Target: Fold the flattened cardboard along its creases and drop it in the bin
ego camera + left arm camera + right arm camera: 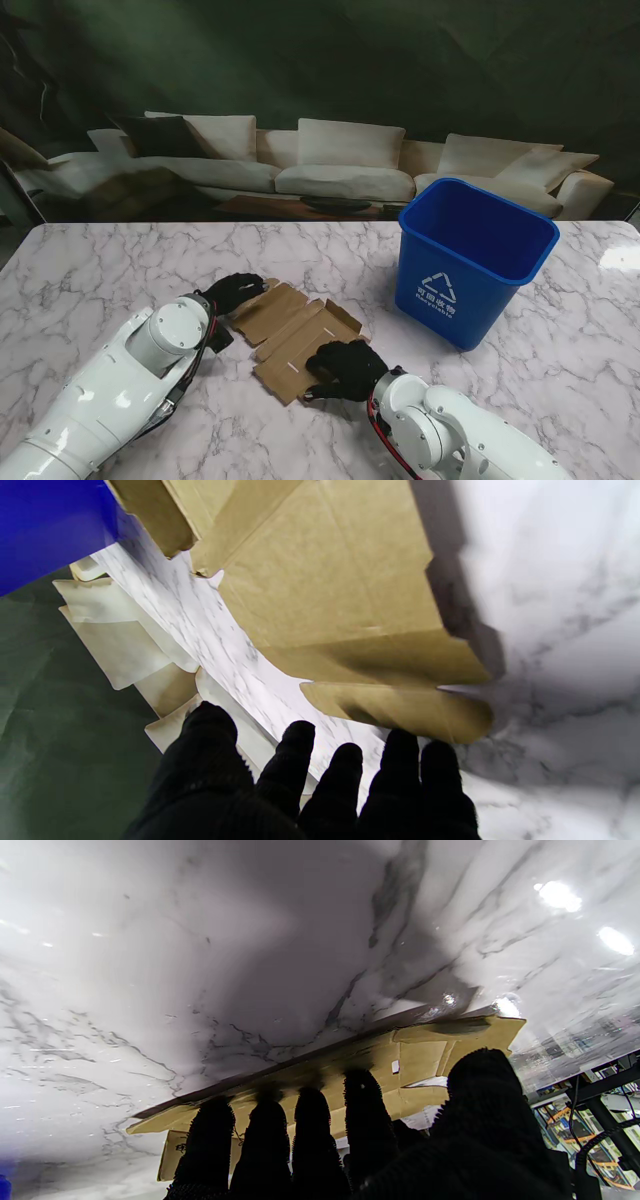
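While my left hand (232, 296) hovers at the left end of the flattened cardboard (295, 335), its black-gloved fingers (295, 760) are spread apart and grip nothing; in the left wrist view their tips sit right at a raised end flap, and I cannot tell whether they touch it. To the left of that hand the marble worktop (90, 290) runs bare out to its edge. The cardboard lies near the middle of the worktop, slanting from farther-left to nearer-right, its creases and notched flaps facing up and its far-right corner pointing toward the bin. My right hand (345, 368) lies over the cardboard's near-right edge; in the right wrist view the fingers (310, 1135) stretch side by side across the sheet with the thumb apart, flat rather than curled round it. A strip of bare marble separates the cardboard from the blue recycling bin (470, 260), which stands upright and open-topped, with more open marble on its right.
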Motion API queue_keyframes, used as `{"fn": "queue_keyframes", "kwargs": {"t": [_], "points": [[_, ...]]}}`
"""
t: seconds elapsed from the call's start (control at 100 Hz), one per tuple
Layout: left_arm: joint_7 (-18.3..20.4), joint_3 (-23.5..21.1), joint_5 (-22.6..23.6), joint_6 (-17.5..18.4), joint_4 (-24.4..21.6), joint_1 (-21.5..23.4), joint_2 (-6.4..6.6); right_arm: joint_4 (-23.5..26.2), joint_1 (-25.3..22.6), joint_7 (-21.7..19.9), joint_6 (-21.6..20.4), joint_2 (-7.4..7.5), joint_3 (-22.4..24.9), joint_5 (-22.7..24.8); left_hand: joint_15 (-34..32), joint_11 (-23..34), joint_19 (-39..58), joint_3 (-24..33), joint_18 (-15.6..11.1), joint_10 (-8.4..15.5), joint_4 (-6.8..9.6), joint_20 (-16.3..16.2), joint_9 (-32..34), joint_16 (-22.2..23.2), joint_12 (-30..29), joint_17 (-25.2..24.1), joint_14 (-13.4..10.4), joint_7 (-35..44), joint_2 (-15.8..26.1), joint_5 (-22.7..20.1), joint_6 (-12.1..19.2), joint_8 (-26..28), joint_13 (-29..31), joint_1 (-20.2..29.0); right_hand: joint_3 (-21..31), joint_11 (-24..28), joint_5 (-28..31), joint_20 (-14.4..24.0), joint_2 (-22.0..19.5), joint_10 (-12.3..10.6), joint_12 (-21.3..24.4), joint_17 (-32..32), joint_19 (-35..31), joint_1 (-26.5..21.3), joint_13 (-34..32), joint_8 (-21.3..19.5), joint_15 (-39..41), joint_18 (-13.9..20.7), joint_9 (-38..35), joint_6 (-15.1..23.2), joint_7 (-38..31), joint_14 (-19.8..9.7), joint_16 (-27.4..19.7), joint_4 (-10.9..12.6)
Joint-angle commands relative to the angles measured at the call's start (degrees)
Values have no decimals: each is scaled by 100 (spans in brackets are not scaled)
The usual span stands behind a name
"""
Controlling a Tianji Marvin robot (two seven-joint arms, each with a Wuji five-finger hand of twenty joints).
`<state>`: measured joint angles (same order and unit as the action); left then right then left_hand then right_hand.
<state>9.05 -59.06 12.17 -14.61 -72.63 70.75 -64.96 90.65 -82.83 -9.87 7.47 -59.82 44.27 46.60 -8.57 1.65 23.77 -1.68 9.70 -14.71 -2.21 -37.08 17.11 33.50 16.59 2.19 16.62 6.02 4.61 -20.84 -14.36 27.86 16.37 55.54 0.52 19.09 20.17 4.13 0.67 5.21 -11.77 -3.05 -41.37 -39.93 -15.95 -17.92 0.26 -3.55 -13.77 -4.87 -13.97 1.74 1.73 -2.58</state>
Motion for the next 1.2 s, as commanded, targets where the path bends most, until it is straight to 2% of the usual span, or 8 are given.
{"fn": "queue_keyframes", "kwargs": {"t": [0.0,0.09,0.28,0.58,0.88,1.03,1.19], "points": [[231,98,-129,-87,-31,118,-61,-228,-71,-106,75,12,-66,-18,-940,65,1306,-62,559,-42,94,-516,61,540,44,370,336,-90,287,264,-8,-101,628,-85,-54,165,293,26,-162,240,-65,94,-50,29,-138,-59,-108,-369,-211,-409,-387,66,33,118],[329,144,-234,-133,-64,100,-55,-252,-60,-79,96,1,-82,-59,-1046,55,1867,-58,565,-49,94,-537,45,727,36,351,401,-102,289,295,-7,-117,687,-93,-53,175,303,27,-154,235,-69,101,-53,22,-145,-61,-107,-375,-218,-418,-387,73,34,118],[334,105,-560,-123,-241,197,-91,-296,-26,-64,138,-9,-148,-121,-1048,40,2042,-60,569,-56,93,-493,8,745,13,312,445,-117,292,320,-16,-131,666,-78,-52,183,307,24,-159,241,-73,97,-47,19,-139,-60,-109,-377,-209,-424,-379,70,34,118],[293,-107,-920,94,-684,431,-106,-334,20,-107,183,-5,-212,-163,-884,38,2062,-60,580,-57,91,-302,7,577,-14,304,492,-109,283,298,-14,-145,664,-76,-53,182,302,19,-165,248,-72,94,-39,18,-124,-58,-110,-375,-194,-430,-363,79,32,117],[321,-364,-970,429,-1199,669,-47,-357,40,-118,196,-5,-240,-186,-886,40,2114,-64,579,-58,89,-238,27,504,-26,373,493,-97,268,272,-6,-147,690,-94,-55,183,301,17,-162,249,-71,88,-36,17,-120,-60,-111,-379,-196,-435,-356,83,31,117],[335,-389,-1087,523,-1260,701,-52,-377,65,-135,202,-3,-277,-213,-892,43,2127,-63,575,-62,89,-209,40,483,-29,398,488,-92,256,258,-8,-146,700,-96,-53,186,304,16,-167,252,-72,84,-35,14,-115,-62,-111,-382,-191,-444,-354,90,30,117],[199,-366,-1377,538,-1156,694,-132,-396,85,-139,210,-5,-304,-233,-855,40,2154,-63,597,-64,90,-153,24,428,-30,522,553,-82,242,239,-22,-142,684,-104,-55,184,298,14,-169,256,-71,82,-33,18,-113,-62,-111,-385,-186,-440,-348,88,30,117]]}}
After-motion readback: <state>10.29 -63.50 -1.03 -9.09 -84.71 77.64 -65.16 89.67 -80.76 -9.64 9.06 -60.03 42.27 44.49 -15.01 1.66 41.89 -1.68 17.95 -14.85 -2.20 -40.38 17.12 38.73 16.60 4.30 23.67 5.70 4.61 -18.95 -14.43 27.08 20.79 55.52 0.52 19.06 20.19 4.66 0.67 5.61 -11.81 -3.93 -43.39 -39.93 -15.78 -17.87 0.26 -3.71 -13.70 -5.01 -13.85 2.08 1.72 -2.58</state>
